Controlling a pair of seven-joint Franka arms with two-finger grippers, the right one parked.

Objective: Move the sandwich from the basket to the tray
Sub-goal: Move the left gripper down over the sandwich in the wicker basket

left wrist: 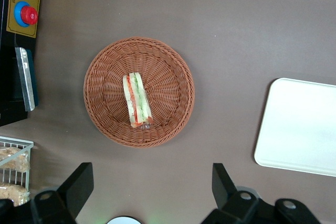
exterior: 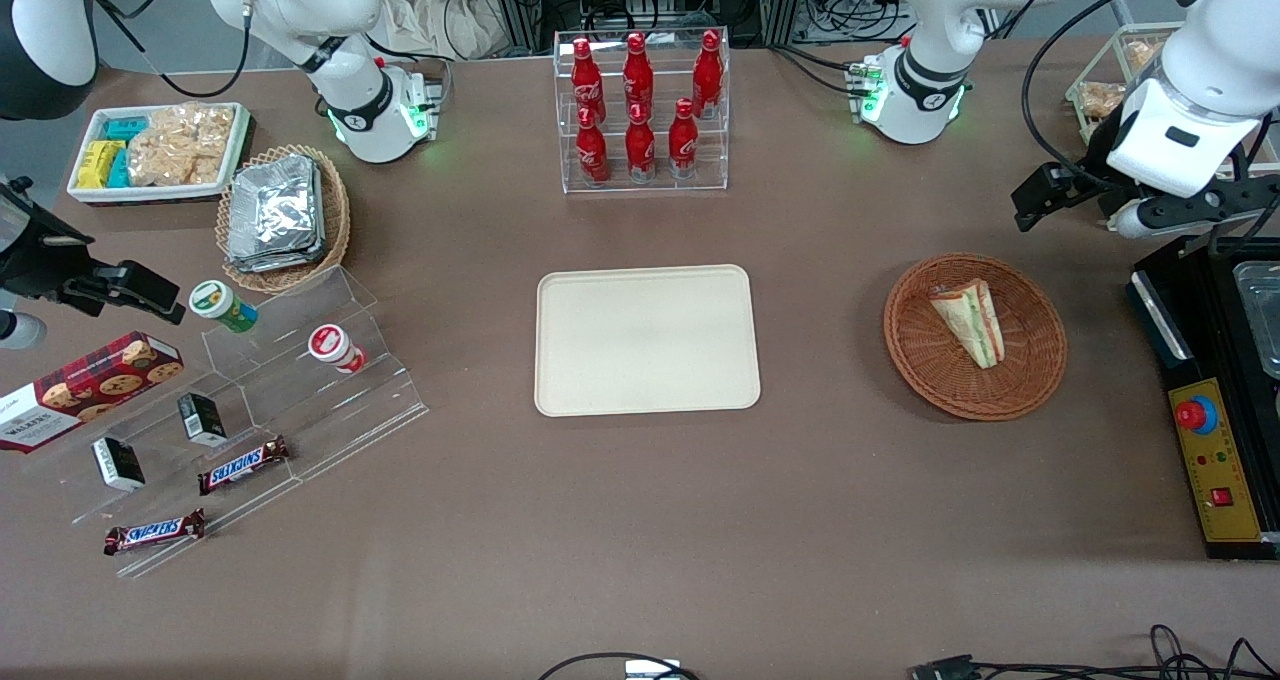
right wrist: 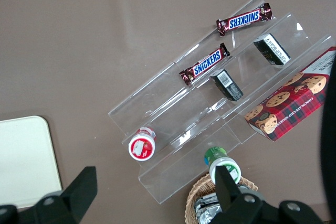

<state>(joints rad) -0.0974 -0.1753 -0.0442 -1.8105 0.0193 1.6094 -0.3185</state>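
— So, where's the gripper [left wrist: 149, 195]?

— Hangs high above the counter [exterior: 640, 520], toward the working arm's end. Spread wide, fingers [left wrist: 79, 184] well apart, holding nothing.

— And the sandwich [exterior: 970, 318]?

— Lies in the round brown basket [exterior: 1030, 380], well below the gripper and nearer the front camera than it. Rests on its side, filling stripes of red, green and orange showing along one edge; clear wrap around it. Sits between the two fingers' lines in the wrist view, yet far beneath them, not touched.

— Basket upright?

— Yes, flat on the counter, apart from everything else.

— Tray [exterior: 647, 340]?

— Well apart from the gripper, toward the parked arm's end. Cream, rectangular, rounded corners, nothing on it. Well apart from the basket too, brown counter between.

— Anything else near the gripper?

— Black control box [exterior: 1215, 460] with a red button [exterior: 1192, 414], just beside the basket and nearer the front camera than the gripper. Clear rack of red bottles [exterior: 640, 90], farther from the front camera than the tray.
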